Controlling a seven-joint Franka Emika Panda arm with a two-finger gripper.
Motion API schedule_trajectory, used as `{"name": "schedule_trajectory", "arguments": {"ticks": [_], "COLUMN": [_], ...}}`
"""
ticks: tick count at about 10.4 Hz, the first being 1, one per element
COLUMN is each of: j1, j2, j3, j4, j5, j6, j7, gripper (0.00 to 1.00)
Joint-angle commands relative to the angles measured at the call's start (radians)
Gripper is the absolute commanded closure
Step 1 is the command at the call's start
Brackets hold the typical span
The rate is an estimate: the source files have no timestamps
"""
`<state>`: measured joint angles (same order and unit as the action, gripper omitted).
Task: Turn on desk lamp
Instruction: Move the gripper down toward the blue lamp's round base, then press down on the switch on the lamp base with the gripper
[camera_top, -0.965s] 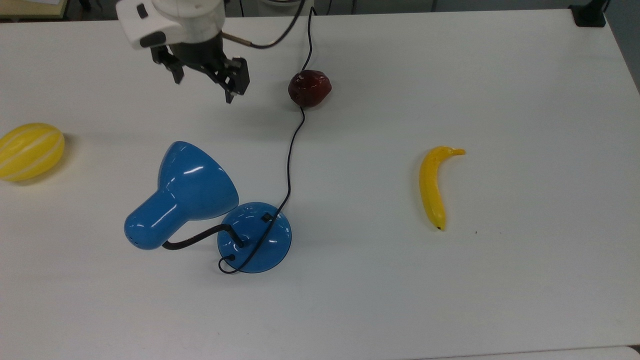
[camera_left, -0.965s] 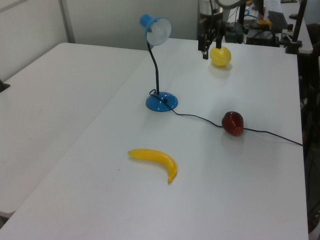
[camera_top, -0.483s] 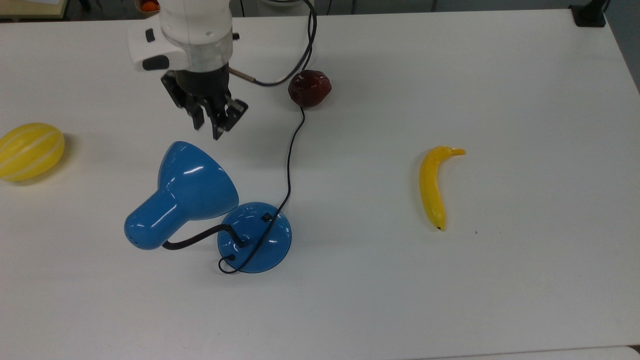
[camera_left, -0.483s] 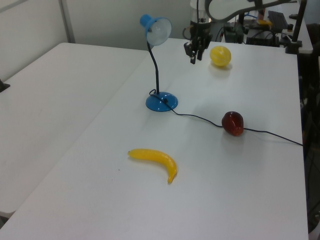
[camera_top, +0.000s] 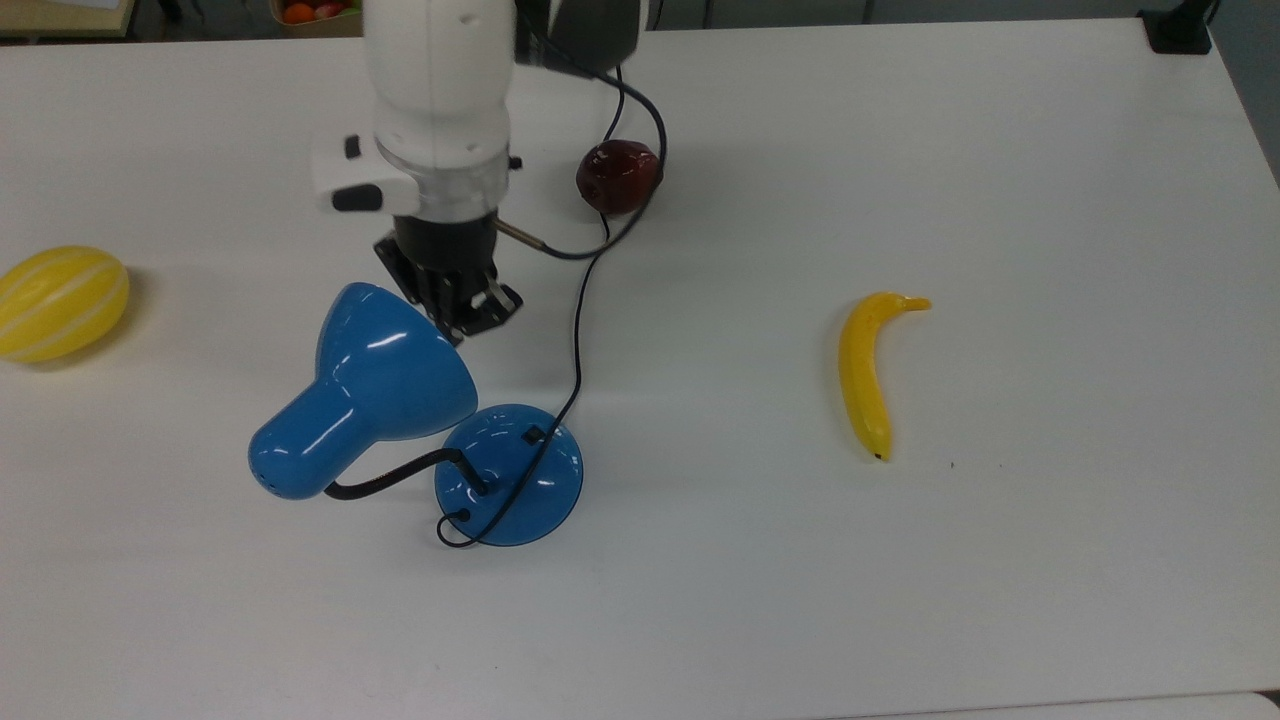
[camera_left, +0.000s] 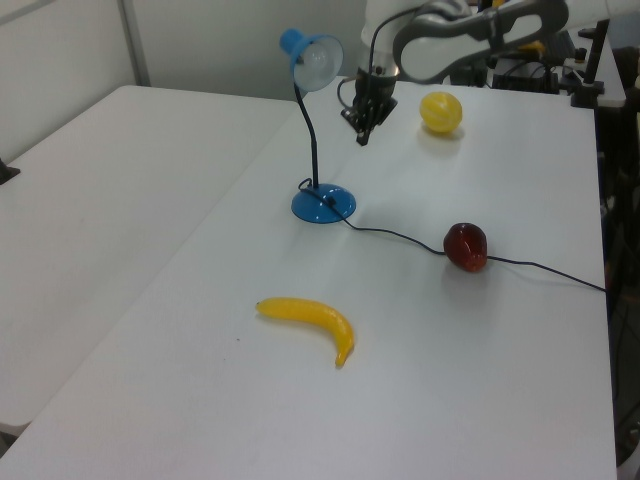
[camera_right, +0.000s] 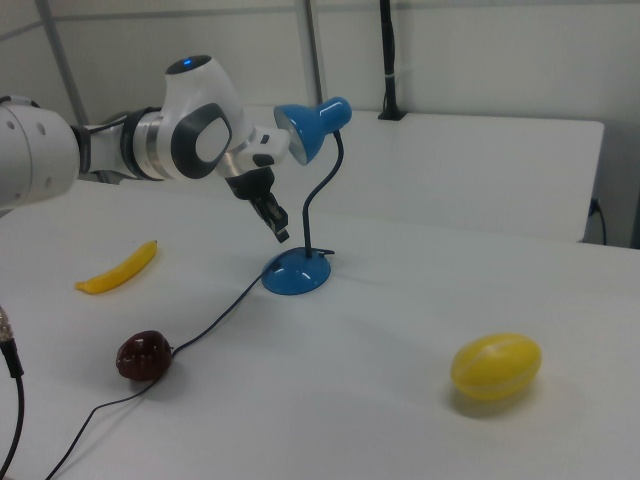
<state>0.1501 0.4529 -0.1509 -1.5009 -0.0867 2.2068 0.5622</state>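
One desk lamp (camera_top: 400, 410) | glossy blue, bell shade, black bendy neck | jaws (camera_top: 470, 315): state unclear

Top view, on table (camera_top: 1000, 150): lamp (camera_top: 420, 420) centre-left; gripper (camera_top: 462, 318) just above its shade; melon (camera_top: 60, 302) far left; apple (camera_top: 619, 176) above; banana (camera_top: 868, 372) right.

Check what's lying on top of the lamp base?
On the desk lamp's base: the small black switch, the black neck's foot, and the black cord draped across the dome, looping back to its socket. The shade sits up and left of the base in the top view.
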Motion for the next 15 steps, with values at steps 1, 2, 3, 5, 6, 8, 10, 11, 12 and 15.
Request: {"name": "schedule_trajectory", "arguments": {"ticks": [1, 2, 3, 5, 6, 8, 10, 11, 12, 15], "j1": [0.040, 0.045, 0.049, 0.063, 0.065, 0.069, 0.071, 0.071, 0.071, 0.074], "j2": [0.075, 0.084, 0.101, 0.127, 0.133, 0.167, 0.199, 0.207, 0.211, 0.225], "j3": [0.001, 0.001, 0.001, 0.001, 0.001, 0.001, 0.001, 0.001, -0.001, -0.001], "j4": [0.019, 0.021, 0.022, 0.024, 0.024, 0.046, 0.080, 0.082, 0.085, 0.097], "j5": [-0.036, -0.036, -0.038, -0.045, -0.050, -0.079, -0.126, -0.133, -0.134, -0.136], "j6": [0.097, 0.112, 0.126, 0.155, 0.162, 0.165, 0.168, 0.168, 0.169, 0.168], "j7": [0.065, 0.065, 0.065, 0.071, 0.085, 0.108, 0.169, 0.177, 0.177, 0.177], "gripper": [1.00, 1.00, 1.00, 1.00, 1.00, 1.00, 1.00, 1.00, 1.00, 1.00]}}
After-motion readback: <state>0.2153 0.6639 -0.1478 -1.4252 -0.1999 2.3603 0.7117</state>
